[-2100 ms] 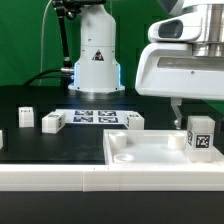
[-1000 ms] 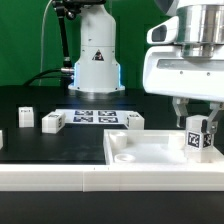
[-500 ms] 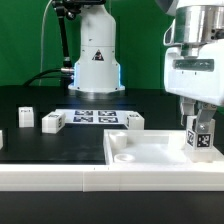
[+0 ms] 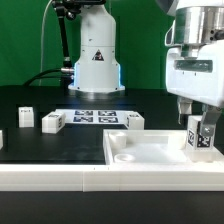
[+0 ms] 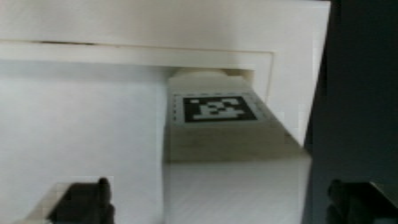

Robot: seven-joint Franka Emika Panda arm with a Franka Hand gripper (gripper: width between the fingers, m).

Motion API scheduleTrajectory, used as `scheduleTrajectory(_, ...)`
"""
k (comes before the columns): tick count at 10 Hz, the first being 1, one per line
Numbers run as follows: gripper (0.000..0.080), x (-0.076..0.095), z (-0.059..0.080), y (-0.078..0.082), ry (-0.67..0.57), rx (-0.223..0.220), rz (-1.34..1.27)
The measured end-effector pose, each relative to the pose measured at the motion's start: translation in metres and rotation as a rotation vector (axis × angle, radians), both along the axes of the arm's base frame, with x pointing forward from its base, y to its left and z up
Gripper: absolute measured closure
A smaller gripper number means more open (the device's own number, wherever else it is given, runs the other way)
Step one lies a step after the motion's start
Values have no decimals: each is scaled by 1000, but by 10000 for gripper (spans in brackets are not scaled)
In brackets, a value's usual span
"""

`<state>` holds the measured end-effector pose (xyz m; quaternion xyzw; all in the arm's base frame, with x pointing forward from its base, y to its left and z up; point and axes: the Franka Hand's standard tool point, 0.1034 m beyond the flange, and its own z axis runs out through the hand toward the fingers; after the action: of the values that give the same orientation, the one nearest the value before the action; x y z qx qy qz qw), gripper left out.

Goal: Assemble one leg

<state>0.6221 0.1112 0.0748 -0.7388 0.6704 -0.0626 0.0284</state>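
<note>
One leg [image 4: 202, 139] stands upright in the pincer [image 4: 201, 132] in the exterior view, a white plastic block with a black-and-white tag on the face toward the camera. The dark fingers [image 4: 191, 129] flank it, but this view does not settle whether they press on it. Directly below the pincer lies the large flat white square piece [image 4: 150, 151], smooth and matte, with a raised rim and a round recess toward the exterior view's left. The leg's lower end sits at the piece's corner on the exterior view's right, close to that rim, so room on that side is tight. Away from the pincer toward the exterior view's left, the black tabletop [image 4: 30, 98] carries the marker board [image 4: 93, 117] and more small white blocks [image 4: 53, 122], well apart from the leg. Behind them stands the arm's white base [image 4: 96, 55] against a green backdrop.

Seen from the wrist, the leg [image 5: 214, 122] runs away from the camera between two dark fingertips [image 5: 80, 198], its tagged face up and lightly grainy. Each fingertip stands clear of the leg's sides with white surface showing on the left and dark table on the right, so the pincer is released here. Beyond the leg a white rim edge [image 5: 143, 50] crosses the picture, and a dark vertical band [image 5: 361, 90] bounds the space on one side.
</note>
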Motion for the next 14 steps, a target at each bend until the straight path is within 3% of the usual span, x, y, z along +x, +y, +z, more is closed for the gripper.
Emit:
scheduleTrajectory(2,153,0,0,0,5,-21,161)
scheduleTrajectory(14,150,2,3,8,60,-202,1301)
